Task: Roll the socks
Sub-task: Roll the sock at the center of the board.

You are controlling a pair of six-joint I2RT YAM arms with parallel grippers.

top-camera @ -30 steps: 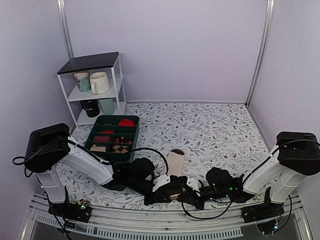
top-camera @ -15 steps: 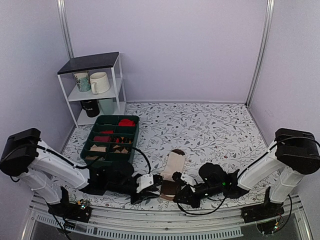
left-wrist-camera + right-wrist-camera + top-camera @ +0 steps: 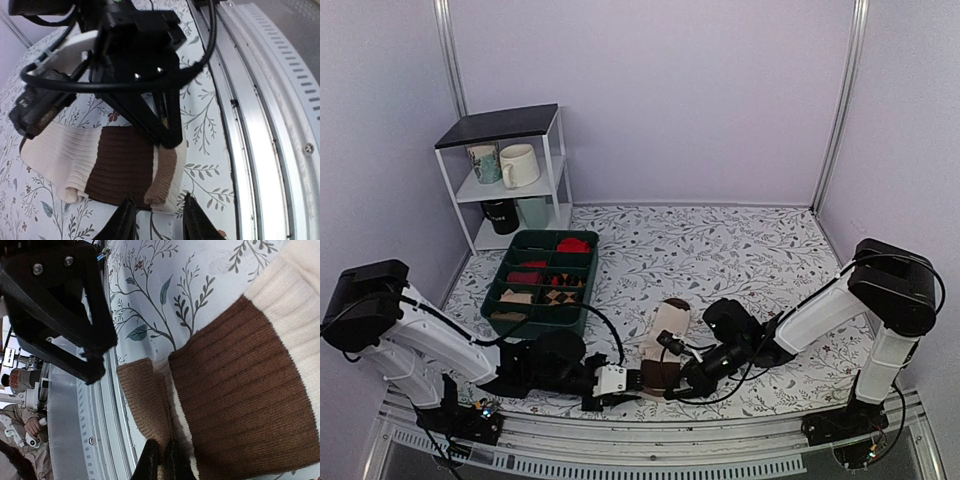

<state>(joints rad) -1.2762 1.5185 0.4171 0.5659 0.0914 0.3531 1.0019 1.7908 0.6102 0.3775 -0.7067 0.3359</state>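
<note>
Cream-and-brown socks (image 3: 668, 325): flat on the table (image 3: 750, 260), near its middle, running away from the arms, with a brown band and tan hem at the near end.
Left gripper (image 3: 159, 220): low at that near end, jaws partly apart and holding nothing. The hem lies just ahead of its fingertips, not between them.
Right gripper (image 3: 163, 460): closed on the hem, pinching the near edge where tan meets brown.
Change, left: a second ago its jaws were closed and it sat crowded in with the right gripper over the hem. It has since let go, and the arm has risen a little and drawn back to the left.
Change, right: the pinch has tightened slightly and held, while the gripper has hardly moved from its place at the hem.
Change, socks: hardly moved, and still laid out at full length.
Meaning: this looks like a regrip. One side of the hem is free and no turn of the roll shows yet, so the rolling seems barely begun.
Next need: the left gripper probably has to retake the hem beside the right, so both can turn it over evenly.
Risk: with only one corner held, the hem could twist or the two socks could slip apart.
</note>
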